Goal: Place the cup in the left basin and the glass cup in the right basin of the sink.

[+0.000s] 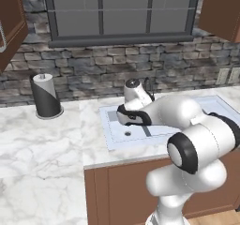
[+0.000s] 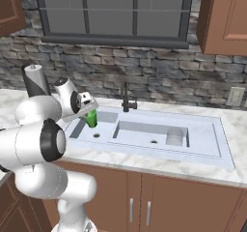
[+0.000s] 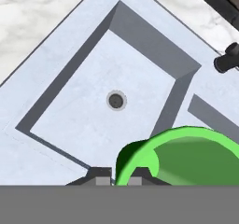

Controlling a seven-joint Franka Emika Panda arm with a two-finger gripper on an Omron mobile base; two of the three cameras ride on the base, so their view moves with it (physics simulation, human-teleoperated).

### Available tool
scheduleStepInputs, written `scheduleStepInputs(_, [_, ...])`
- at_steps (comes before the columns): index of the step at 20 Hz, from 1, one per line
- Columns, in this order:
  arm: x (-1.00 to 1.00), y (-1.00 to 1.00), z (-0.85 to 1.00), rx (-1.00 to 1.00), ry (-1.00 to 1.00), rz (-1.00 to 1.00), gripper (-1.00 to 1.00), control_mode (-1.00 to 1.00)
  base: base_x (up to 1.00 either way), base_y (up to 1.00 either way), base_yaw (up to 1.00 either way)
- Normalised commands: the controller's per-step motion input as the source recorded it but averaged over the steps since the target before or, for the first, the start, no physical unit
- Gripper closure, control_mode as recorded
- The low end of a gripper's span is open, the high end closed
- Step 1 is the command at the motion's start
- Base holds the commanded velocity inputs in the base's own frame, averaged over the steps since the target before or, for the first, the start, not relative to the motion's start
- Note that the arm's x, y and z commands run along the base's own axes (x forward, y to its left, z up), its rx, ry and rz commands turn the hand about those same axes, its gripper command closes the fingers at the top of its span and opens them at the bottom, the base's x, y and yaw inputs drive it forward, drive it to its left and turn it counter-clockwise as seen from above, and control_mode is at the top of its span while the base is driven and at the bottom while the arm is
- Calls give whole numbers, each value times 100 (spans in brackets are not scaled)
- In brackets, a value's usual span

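Hand view: gripper point(image 3: 115, 178) pinched shut on the green cup's point(image 3: 186, 155) rim, carried mouth-up over the left basin point(image 3: 88, 120), drain point(image 3: 116, 100) at 11 o'clock; glass cup point(image 2: 174, 136) already in the right basin point(image 2: 144, 134), so likely lowering next

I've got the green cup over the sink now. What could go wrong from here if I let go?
The gripper pinches only the rim of the cup, held above the left basin; released from this height it may tip or roll. In the hand view the cup sits toward the divider, so it could catch that edge. The glass cup already stands in the right basin.
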Motion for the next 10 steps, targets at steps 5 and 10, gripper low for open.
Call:
scheduleStepInputs(5, [18,1,-18,0,0,0,100,-100,0,0,0])
scheduleStepInputs(10, [25,6,-14,-3,0,0,100,-100,0,0,0])
